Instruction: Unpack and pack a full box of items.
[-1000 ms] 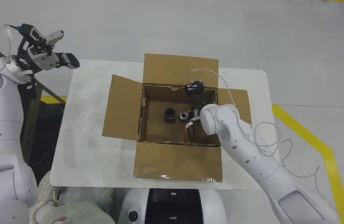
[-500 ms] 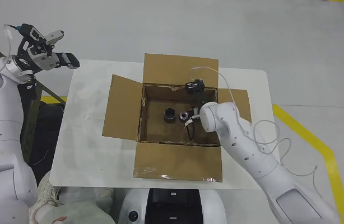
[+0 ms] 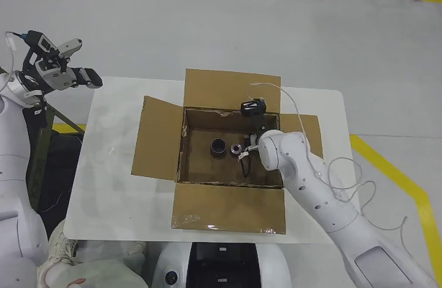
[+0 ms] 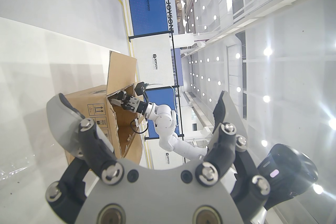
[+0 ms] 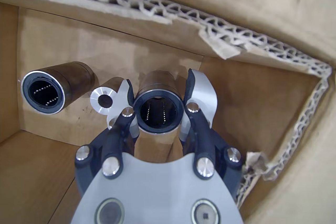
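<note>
Inside the open cardboard box (image 3: 232, 86), near its right wall, we see the right gripper (image 5: 158, 80) pinching a dark bushing (image 5: 157, 110) between both fingers. A second bushing (image 5: 43, 92) stands on end on the box floor, toward the middle. A small silver cylinder (image 5: 103, 101) sits between the two, just beside one finger. Well outside the box, past its left flap and by the corner of the white table (image 3: 113, 158), the left gripper (image 3: 80, 61) hangs with fingers spread, holding nothing.
</note>
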